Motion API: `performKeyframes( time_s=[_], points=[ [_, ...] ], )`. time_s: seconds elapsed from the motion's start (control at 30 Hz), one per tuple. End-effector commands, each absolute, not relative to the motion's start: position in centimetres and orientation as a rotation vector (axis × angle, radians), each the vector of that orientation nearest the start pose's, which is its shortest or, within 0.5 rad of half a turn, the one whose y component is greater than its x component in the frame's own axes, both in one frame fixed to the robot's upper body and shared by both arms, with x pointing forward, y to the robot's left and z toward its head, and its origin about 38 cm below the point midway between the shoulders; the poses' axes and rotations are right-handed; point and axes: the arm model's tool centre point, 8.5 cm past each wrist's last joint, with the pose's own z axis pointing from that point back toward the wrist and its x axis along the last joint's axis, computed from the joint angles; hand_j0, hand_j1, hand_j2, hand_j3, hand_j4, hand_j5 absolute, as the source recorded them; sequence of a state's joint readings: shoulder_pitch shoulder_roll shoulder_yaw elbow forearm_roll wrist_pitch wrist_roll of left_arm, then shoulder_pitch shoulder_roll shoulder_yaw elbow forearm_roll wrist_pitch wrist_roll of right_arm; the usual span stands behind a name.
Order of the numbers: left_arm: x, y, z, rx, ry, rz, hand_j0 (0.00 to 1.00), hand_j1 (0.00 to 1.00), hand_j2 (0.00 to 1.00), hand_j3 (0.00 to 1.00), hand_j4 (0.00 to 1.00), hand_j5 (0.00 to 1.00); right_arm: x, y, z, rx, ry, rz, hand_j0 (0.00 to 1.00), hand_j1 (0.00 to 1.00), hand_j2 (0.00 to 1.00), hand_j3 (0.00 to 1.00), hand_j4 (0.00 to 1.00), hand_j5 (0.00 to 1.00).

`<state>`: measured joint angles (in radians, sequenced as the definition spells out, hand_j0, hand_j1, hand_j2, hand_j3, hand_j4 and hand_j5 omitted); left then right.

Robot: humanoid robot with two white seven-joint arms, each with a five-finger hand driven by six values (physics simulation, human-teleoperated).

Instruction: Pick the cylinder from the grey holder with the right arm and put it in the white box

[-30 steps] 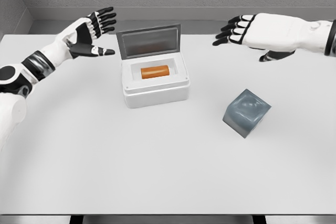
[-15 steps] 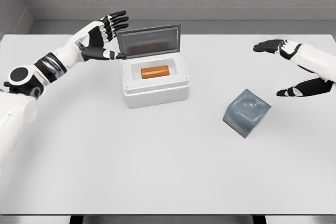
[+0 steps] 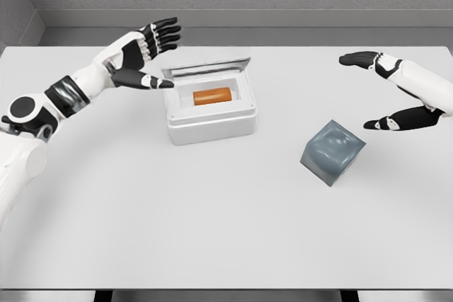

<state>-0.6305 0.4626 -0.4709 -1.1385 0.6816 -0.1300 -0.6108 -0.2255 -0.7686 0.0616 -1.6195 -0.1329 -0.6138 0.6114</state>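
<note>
An orange cylinder [image 3: 212,95] lies on its side inside the white box [image 3: 210,119] at the table's middle back. The box's grey lid [image 3: 207,68] is tilted well down over the rear of the box. My left hand [image 3: 146,51] hovers open just left of the lid, thumb pointing at its left edge. The grey holder [image 3: 332,151] lies tipped on the table to the right, with nothing visible in it. My right hand [image 3: 386,90] is open above and right of the holder, holding nothing.
The white table [image 3: 212,231] stretches wide in front of the box and holder. A grey wall runs along the table's back edge.
The box lid has swung down from nearly upright to a low tilt. My left hand has moved right and slightly down beside it. The right hand has barely shifted since half a second ago.
</note>
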Motion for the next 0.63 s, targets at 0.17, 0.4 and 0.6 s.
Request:
performKeyframes(
  time_s=[0.17, 0.4, 0.6],
  points=[
    [49.2, 33.9, 19.2, -0.425, -1.599, -0.629, 1.0, 1.0, 1.0, 1.0, 1.0, 1.0, 37.1, -35.3, 25.4, -0.121, -1.915, 1.455, 1.0, 1.0, 1.0, 1.0, 1.0, 1.0],
    [44.6, 39.5, 20.9, -0.284, -1.544, -0.774, 1.0, 1.0, 1.0, 1.0, 1.0, 1.0, 37.1, -35.3, 25.4, -0.121, -1.915, 1.455, 1.0, 1.0, 1.0, 1.0, 1.0, 1.0],
    [41.4, 42.2, 22.7, -0.248, -1.569, -0.794, 1.0, 1.0, 1.0, 1.0, 1.0, 1.0, 37.1, -35.3, 25.3, -0.12, -1.914, 1.454, 1.0, 1.0, 1.0, 1.0, 1.0, 1.0]
  ],
)
